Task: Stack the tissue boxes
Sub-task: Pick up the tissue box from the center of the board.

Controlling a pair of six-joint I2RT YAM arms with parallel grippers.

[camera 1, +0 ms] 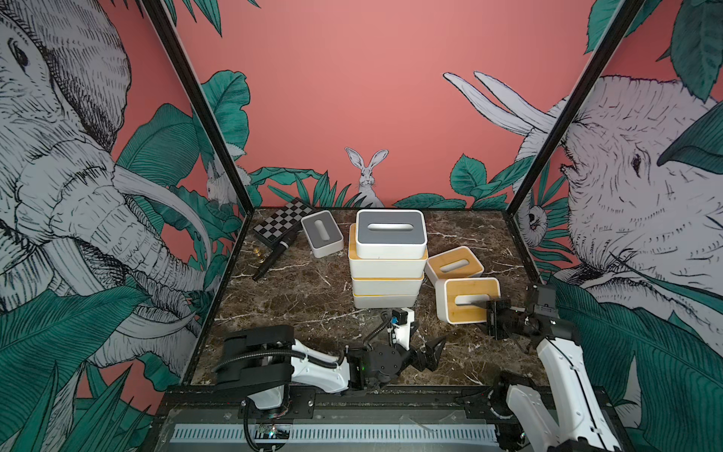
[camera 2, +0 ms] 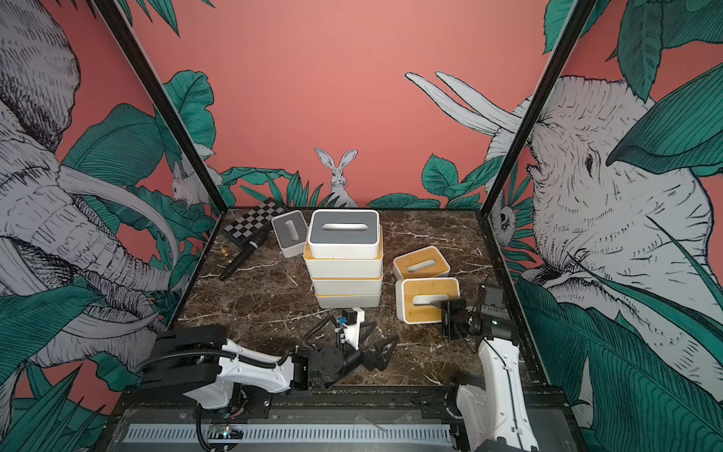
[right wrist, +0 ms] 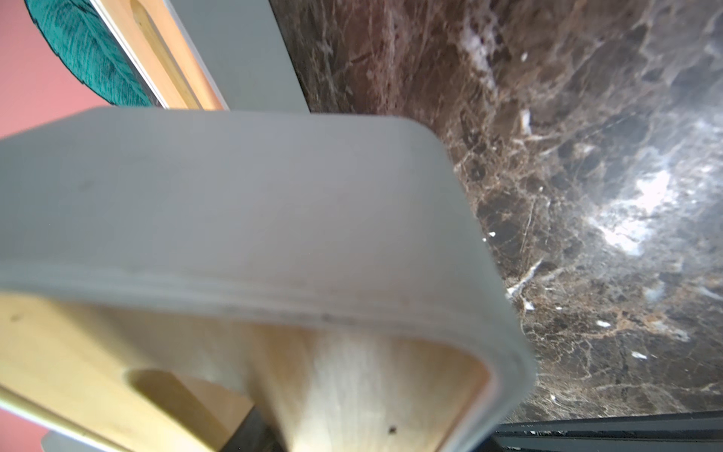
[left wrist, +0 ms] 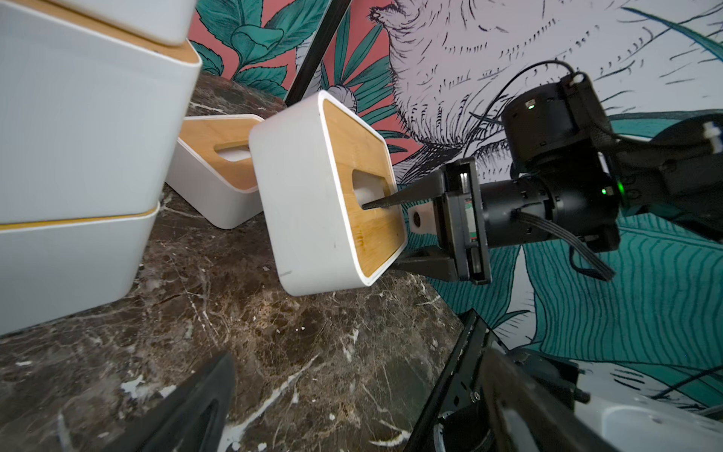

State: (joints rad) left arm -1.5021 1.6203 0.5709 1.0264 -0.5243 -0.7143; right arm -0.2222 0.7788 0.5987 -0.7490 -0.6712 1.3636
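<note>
Stack (camera 1: pixel 387 270) of four tissue boxes is recorded at the middle of the marble table (camera 1: pixel 297 309). It is topped by a grey-lidded box (camera 1: pixel 390 233). The lid edges below show yellow or bamboo; which is which cannot be told.

A lone grey-lidded box (camera 1: pixel 322 233) is noted flat at the rear, just beside the checkerboard case (camera 1: pixel 279 225), apart from the stack. A flat bamboo-lidded box (camera 1: pixel 454 266) is found to the right of the stack.

Just in front of it, a tipped bamboo-lidded box (left wrist: pixel 313 195) is seen on its side, lid turned toward the right gripper (left wrist: pixel 385 235). That gripper is pinching the tipped box. One finger is passed into the oval slot and the other is set under the outer wall, with the lid and rim clamped between. Whether the box's lower corner touches the marble cannot be told.

The left gripper (camera 1: pixel 430 352) is observed low over the near table, fingers spread wide, nothing between them, well apart from every box.

A black pen-like object (camera 1: pixel 274 256) is noted beside the case.
</note>
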